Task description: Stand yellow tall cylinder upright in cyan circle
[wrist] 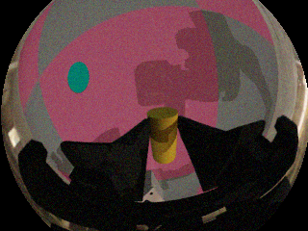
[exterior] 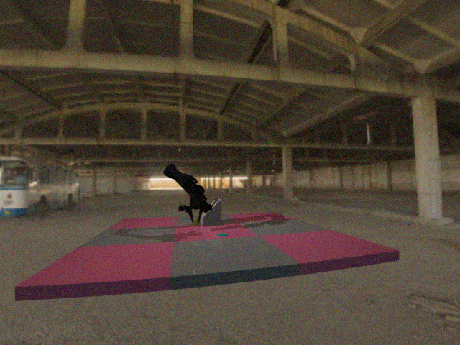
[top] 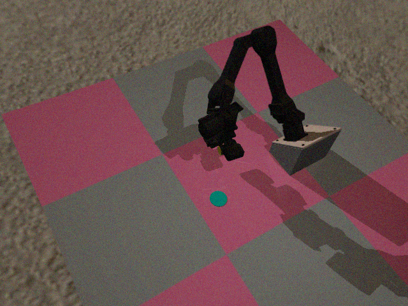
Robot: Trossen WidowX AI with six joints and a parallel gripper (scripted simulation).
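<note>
Bending low over the checkered platform [top: 99,210], one black arm [top: 263,65] reaches down from its grey base [top: 305,148]. Its one gripper [top: 227,152] is squeezed tight on the one yellow tall cylinder [wrist: 164,134], which hangs a little above a pink square between the two dark fingers. One cyan circle [top: 218,198] lies nearby on that same pink square, apart from the cylinder. Dark shadows spread across the squares. One bus [exterior: 22,185] stands far off.
</note>
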